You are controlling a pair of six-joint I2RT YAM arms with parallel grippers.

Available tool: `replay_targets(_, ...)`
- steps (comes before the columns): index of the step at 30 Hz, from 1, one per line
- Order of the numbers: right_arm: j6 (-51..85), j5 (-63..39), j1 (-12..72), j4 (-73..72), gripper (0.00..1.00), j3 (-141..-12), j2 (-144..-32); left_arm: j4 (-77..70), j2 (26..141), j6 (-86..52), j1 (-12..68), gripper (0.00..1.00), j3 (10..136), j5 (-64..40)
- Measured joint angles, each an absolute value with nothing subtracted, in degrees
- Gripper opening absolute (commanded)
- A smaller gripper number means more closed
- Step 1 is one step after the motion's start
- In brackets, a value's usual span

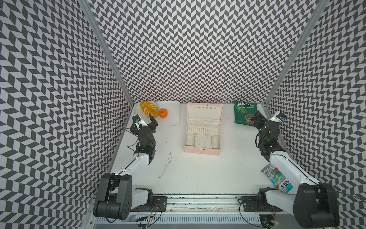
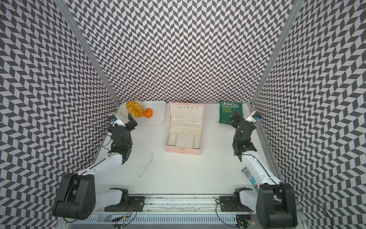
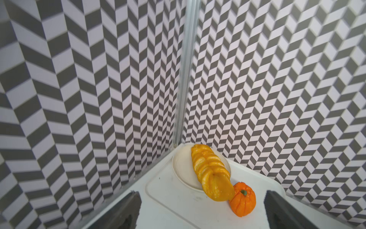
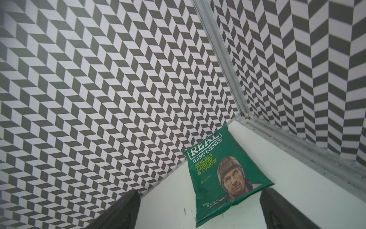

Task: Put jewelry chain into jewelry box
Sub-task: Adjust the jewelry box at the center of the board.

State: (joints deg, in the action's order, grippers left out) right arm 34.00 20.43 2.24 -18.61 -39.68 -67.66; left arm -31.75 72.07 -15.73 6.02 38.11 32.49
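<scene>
L fingers (image 3: 126,210): spread wide, nothing btwn them, hovering at the near edge of the white tray (image 1: 174,119). They point at the bread (image 3: 210,172) on its plate (image 3: 182,168) & the small orange pumpkin (image 3: 242,202), not at the task's thing.

Jewelry chain (image 1: 166,167): lies stretched out on the bare worktop (image 1: 208,174), just right of the L forearm. Pendant end is toward the rig's front; nothing touches it.

Jewelry box (image 1: 194,151): mid-worktop, lid open & tipped back, cream compartments exposed. It sits apart from the chain, further back & to the right.

R fingers (image 4: 122,210): also wide open, empty, by the near corner of the green crisp bag (image 1: 244,113).

Judgement: step in hand = reach for the chain, not yet begun. L arm looks the closer one. Next move calls for swinging it back toward the chain, then dropping the fingers right to the surface & pinching. Chain's v. thin & flat, so it's easy to miss or to catch only part.
</scene>
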Motion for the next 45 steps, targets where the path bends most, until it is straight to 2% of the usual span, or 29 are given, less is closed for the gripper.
replay_targets(3, 36.6, 17.1, 2.2, -14.2, 1.0, -42.1, -68.5, -20.3, 71.3, -21.9, 6.0, 1.0, 44.9, 29.5)
replay_targets(8, 39.3, 7.1, 2.3, -11.9, 1.0, -42.6, -70.0, -5.9, 64.9, -28.8, 6.9, 1.0, 43.5, 20.2)
replay_targets(12, 39.3, -0.1, 4.1, -10.3, 1.0, -42.6, -71.0, 4.1, 61.5, -30.9, 8.5, 0.93, 42.2, 15.2)
replay_targets(17, 36.0, -2.4, 13.7, -6.0, 1.0, -42.7, -71.3, 14.1, 60.2, -32.2, 10.2, 0.82, 40.5, 11.3)
replay_targets(27, 32.3, -3.9, 27.3, -1.1, 1.0, -41.6, -73.8, 22.7, 63.6, -35.5, 12.1, 0.81, 36.9, 5.7)
replay_targets(32, 32.2, -3.7, 30.3, 0.5, 0.92, -41.1, -77.7, 23.3, 65.7, -35.7, 12.4, 0.81, 36.2, 4.5)
replay_targets(35, 32.4, -3.1, 30.5, 2.2, 0.82, -40.9, -80.1, 23.3, 66.0, -35.7, 12.4, 0.81, 36.2, 4.1)
replay_targets(45, 33.1, -0.3, 30.5, 6.6, 0.66, -38.8, -80.9, 23.3, 65.9, -35.9, 12.9, 0.82, 35.7, 3.8)
